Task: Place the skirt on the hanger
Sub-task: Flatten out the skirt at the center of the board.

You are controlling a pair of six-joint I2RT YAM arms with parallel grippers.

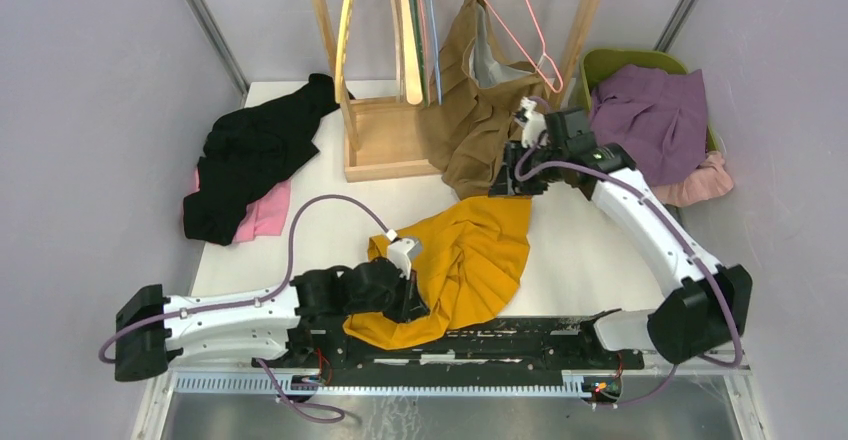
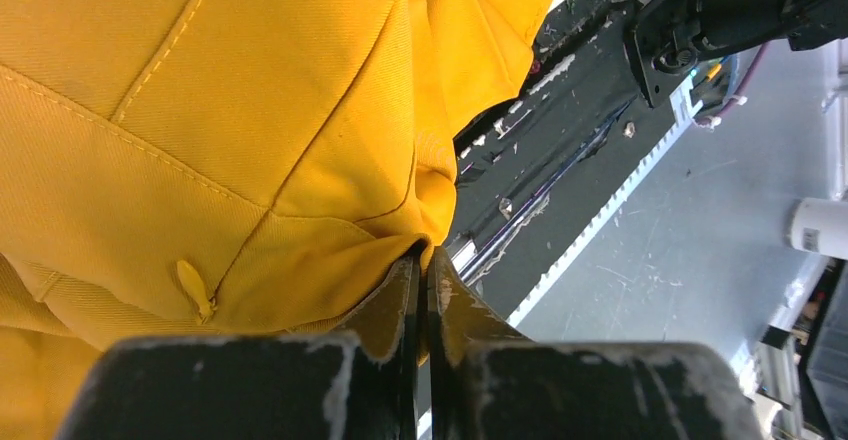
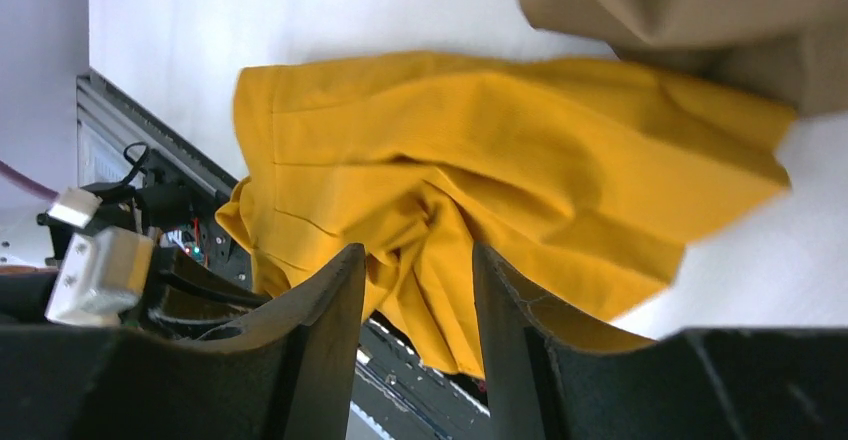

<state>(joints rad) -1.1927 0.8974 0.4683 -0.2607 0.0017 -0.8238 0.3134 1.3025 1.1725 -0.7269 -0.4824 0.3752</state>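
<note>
**Yellow skirt pinched at lower centre, hanger not yet reached**

Your left gripper point(image 2: 424, 260) is clenched on a fold at the near edge of the yellow skirt point(image 1: 475, 255). The skirt lies bunched on the table point(image 1: 590, 250) in the lower centre of the top view, well apart from the pink hanger point(image 1: 541, 57) at upper centre. To do this step well, I judge you should lift slowly so the thin pinch does not slip, and find the waistband before raising it toward the wooden rack point(image 1: 385, 140). The left arm lies low along the bottom edge, wrist bent into the cloth. Your right gripper point(image 3: 418, 260), jaws apart and holding nothing, hovers right of centre beside the hanging tan garment point(image 1: 475, 110), its arm reaching up from the lower right.
</note>
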